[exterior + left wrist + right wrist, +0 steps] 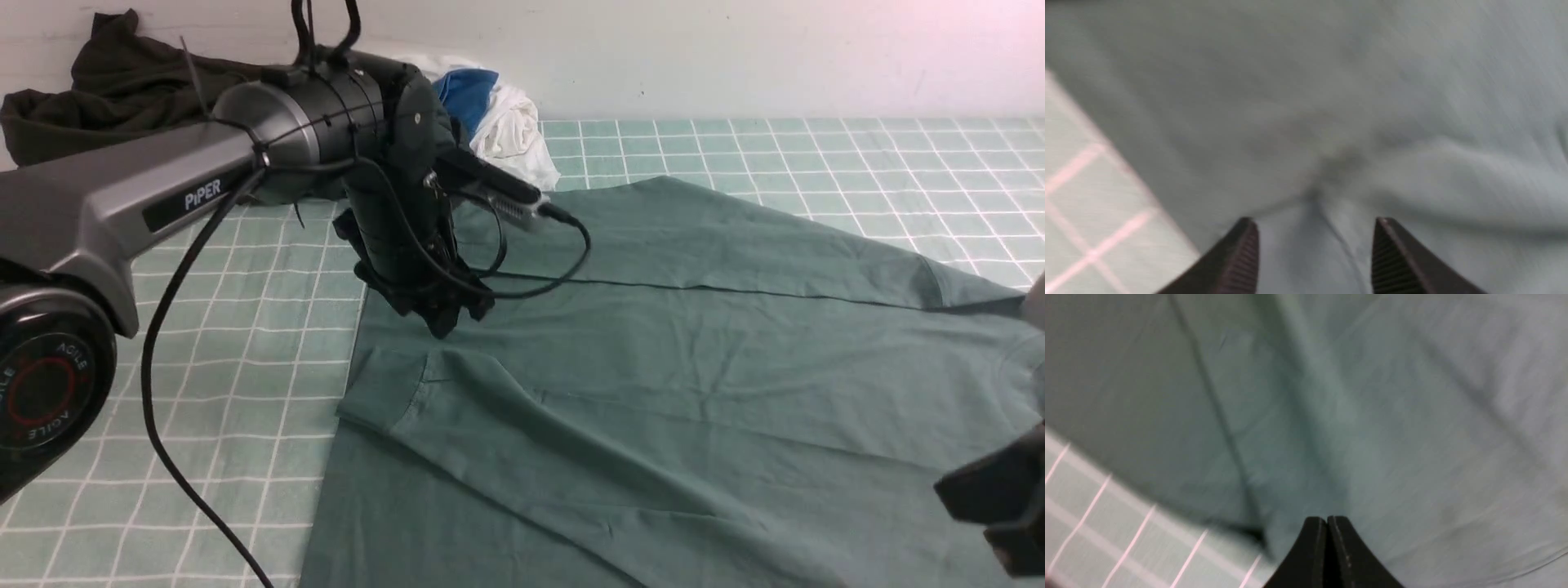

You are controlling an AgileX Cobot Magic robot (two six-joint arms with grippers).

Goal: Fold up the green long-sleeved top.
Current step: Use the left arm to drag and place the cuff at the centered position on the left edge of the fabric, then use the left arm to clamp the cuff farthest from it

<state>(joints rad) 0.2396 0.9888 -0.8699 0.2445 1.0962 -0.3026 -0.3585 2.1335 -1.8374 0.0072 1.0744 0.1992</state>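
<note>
The green long-sleeved top (694, 367) is lying spread flat over the checked mat (245, 392), its long axis running across from arm to arm. The left gripper (1313, 222) is hovering just above the top's left end, jaws standing wide with nothing between them, so it looks the nearer for that end. The right gripper (1327, 520) is sitting at the top's right end, jaws pressed together.

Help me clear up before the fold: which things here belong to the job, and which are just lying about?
Job: green top; left claw, open over it; right claw, shut.
Lying about: dark garment, back left; white and blue cloth, also at the back.
</note>
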